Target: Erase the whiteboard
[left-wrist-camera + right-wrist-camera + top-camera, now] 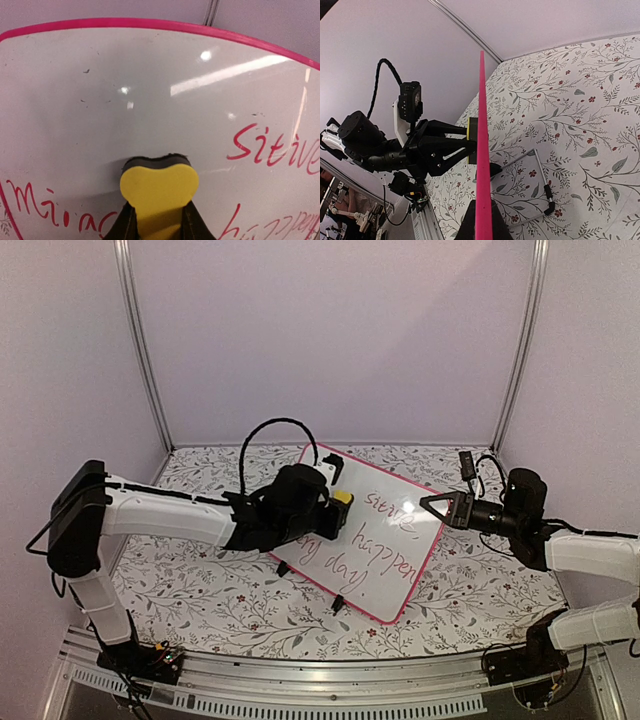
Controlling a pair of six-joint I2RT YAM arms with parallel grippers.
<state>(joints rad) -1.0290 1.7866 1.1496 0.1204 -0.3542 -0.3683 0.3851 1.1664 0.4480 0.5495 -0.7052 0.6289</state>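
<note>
Yellow eraser [159, 192] against whiteboard [150, 90], red handwriting [272, 150] "Sitive" at its right.

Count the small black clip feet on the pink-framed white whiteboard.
2, on the whiteboard's near edge: one clip foot by its left corner, one midway. Others may be hidden.

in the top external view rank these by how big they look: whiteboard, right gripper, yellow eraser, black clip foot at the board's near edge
1. whiteboard, by far the largest
2. right gripper
3. yellow eraser and black clip foot: both tiny, and the eraser only partly shows, so too alike to rank
</note>
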